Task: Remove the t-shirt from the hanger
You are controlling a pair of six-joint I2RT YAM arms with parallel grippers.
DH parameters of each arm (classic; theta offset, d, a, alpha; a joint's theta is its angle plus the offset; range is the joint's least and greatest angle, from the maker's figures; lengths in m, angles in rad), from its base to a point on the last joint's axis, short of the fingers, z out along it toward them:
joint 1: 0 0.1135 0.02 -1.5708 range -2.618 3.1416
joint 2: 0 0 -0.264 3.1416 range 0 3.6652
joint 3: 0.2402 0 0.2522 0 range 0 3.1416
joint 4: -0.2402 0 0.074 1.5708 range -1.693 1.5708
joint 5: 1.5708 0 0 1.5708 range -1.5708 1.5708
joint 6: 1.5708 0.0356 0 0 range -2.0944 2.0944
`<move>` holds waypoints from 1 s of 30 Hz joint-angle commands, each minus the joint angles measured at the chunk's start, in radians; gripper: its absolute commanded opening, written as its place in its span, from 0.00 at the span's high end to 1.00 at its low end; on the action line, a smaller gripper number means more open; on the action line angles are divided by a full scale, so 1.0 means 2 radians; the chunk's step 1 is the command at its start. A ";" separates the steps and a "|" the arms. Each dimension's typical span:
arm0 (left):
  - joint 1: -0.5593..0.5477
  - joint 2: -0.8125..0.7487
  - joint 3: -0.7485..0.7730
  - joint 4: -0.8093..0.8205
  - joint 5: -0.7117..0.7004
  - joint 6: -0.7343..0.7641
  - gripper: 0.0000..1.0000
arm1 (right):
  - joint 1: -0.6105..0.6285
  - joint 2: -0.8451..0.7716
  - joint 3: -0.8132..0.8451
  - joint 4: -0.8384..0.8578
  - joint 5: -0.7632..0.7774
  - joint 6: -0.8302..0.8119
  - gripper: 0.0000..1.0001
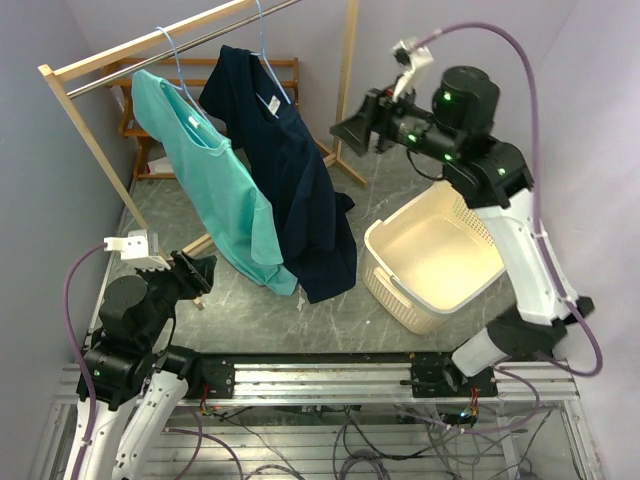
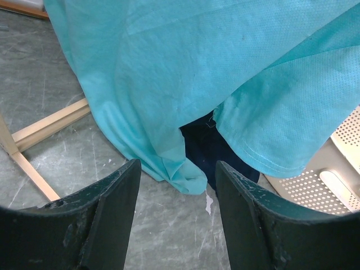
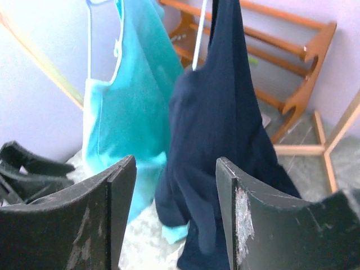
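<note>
A navy t-shirt [image 1: 300,180] hangs on a pale blue hanger [image 1: 264,45] from the rack's rail. A teal t-shirt [image 1: 215,185] hangs on a second hanger [image 1: 172,55] to its left. My right gripper [image 1: 348,132] is open, in the air to the right of the navy shirt, apart from it. In the right wrist view [image 3: 175,169] both shirts, navy [image 3: 225,129] and teal [image 3: 132,107], hang beyond the jaws. My left gripper [image 1: 205,275] is open, low, just left of the teal hem. In the left wrist view [image 2: 177,171] the teal hem [image 2: 185,84] hangs ahead.
A wooden clothes rack [image 1: 150,50] stands over the grey tabletop [image 1: 330,320]; its base bar [image 2: 48,126] lies near my left gripper. A white laundry basket [image 1: 432,260] sits at the right, under my right arm. A wooden shelf frame [image 3: 292,62] stands behind the shirts.
</note>
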 commanded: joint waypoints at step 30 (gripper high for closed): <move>-0.005 -0.002 0.011 0.007 -0.002 -0.003 0.34 | 0.121 0.210 0.178 0.006 0.212 -0.079 0.65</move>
